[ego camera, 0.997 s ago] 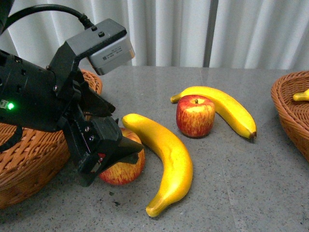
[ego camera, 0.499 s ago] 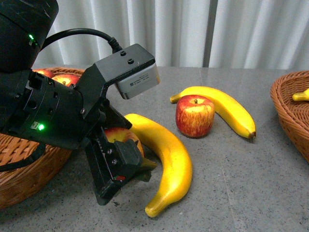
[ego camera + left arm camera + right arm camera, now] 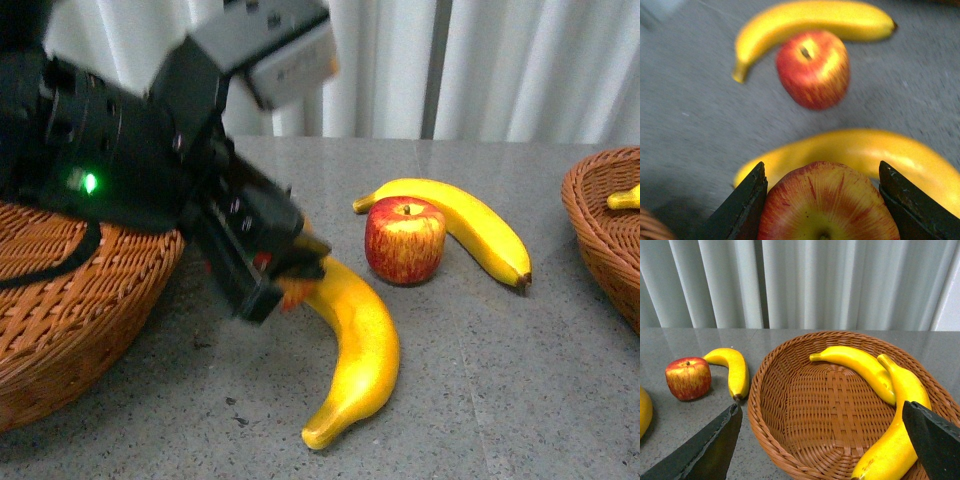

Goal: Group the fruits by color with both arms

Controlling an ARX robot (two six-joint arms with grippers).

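Apple first: my left gripper point(image 3: 278, 268) is clamped on a glossy red apple streaked with yellow point(image 3: 827, 207), apparently clear of the grey speckled tabletop point(image 3: 500, 380), just beside a long curved yellow banana point(image 3: 358, 340) and near the left woven wicker basket point(image 3: 90, 300). I'd lift before swinging across, so the fruit clears that rim, then let go low over the weave (a high drop might bounce out). Bare table lies between banana and basket; my right gripper point(image 3: 820, 410) hangs spread and empty over the right wicker basket point(image 3: 790, 440), well apart.
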